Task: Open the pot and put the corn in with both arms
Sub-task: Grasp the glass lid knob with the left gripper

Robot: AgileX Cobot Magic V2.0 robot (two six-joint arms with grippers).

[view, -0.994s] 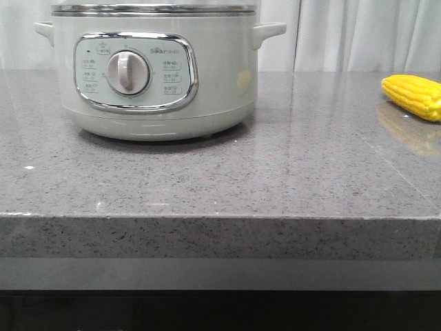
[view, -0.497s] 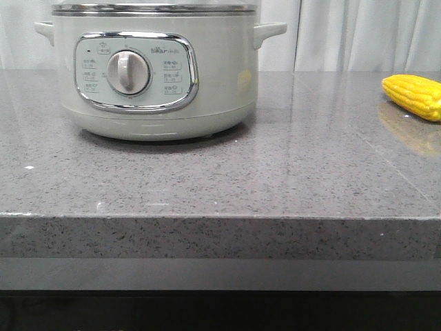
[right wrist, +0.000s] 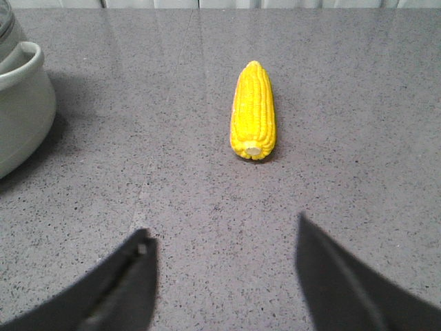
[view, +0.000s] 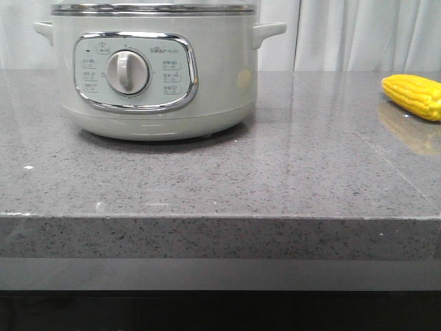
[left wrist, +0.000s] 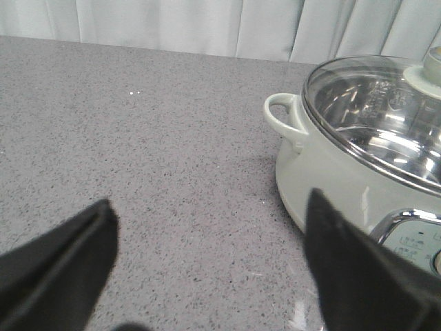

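The pale mint-white pot (view: 155,76) stands at the back left of the grey stone counter, its chrome-framed dial panel facing me. In the left wrist view the pot (left wrist: 324,172) carries a glass lid (left wrist: 375,114) with a pale knob (left wrist: 431,69). The yellow corn (view: 413,96) lies at the right edge of the counter and shows lengthwise in the right wrist view (right wrist: 254,110). My left gripper (left wrist: 210,214) is open and empty over bare counter beside the pot. My right gripper (right wrist: 224,238) is open and empty, short of the corn. Neither gripper shows in the front view.
The speckled grey counter (view: 275,179) has a front edge close to the camera. White curtains (view: 358,34) hang behind it. The pot's side handle (left wrist: 284,118) faces the left gripper, and part of the pot (right wrist: 21,110) sits at the edge of the right wrist view.
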